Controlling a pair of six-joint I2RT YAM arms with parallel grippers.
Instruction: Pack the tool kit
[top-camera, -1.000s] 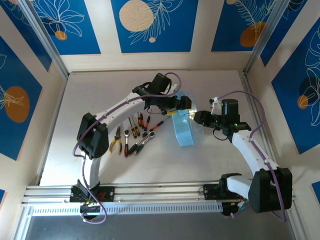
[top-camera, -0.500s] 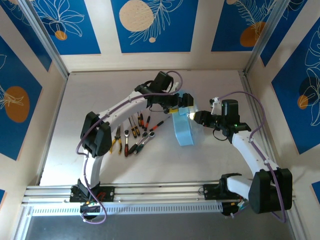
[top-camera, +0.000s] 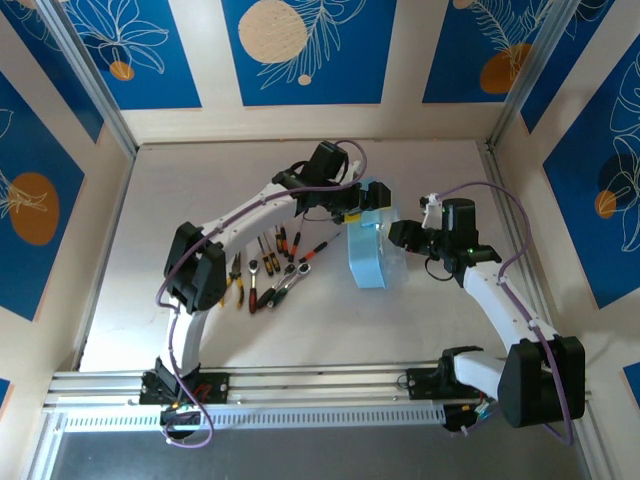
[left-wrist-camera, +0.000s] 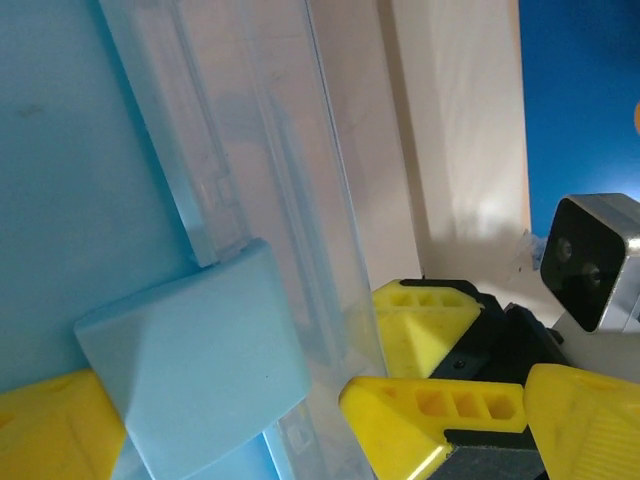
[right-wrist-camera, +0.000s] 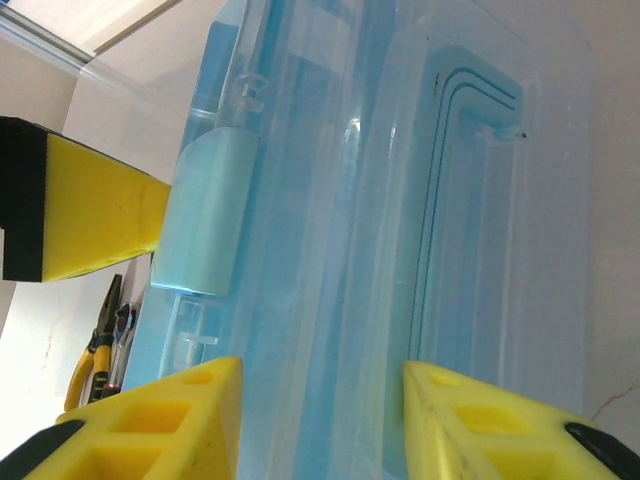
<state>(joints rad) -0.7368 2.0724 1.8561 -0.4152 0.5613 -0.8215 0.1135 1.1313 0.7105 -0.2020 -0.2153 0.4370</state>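
Since the screwdrivers (top-camera: 283, 242), pliers (top-camera: 233, 278) and ratchet wrenches (top-camera: 293, 274) all lie left of the light-blue case (top-camera: 368, 262), nothing's packed. My left gripper (left-wrist-camera: 320, 430) spreads wide astride its latch (left-wrist-camera: 195, 350); my right gripper (right-wrist-camera: 320, 420) straddles its clear lid (left-wrist-camera: 260, 130), and I cannot tell whether it is clamped.

The left arm's elbow (top-camera: 197, 277) has swung rightward, and the left gripper (top-camera: 362, 205) has drawn a little toward the far end of the light-blue case (top-camera: 366, 262). The right gripper (top-camera: 393, 236) has stayed in place.
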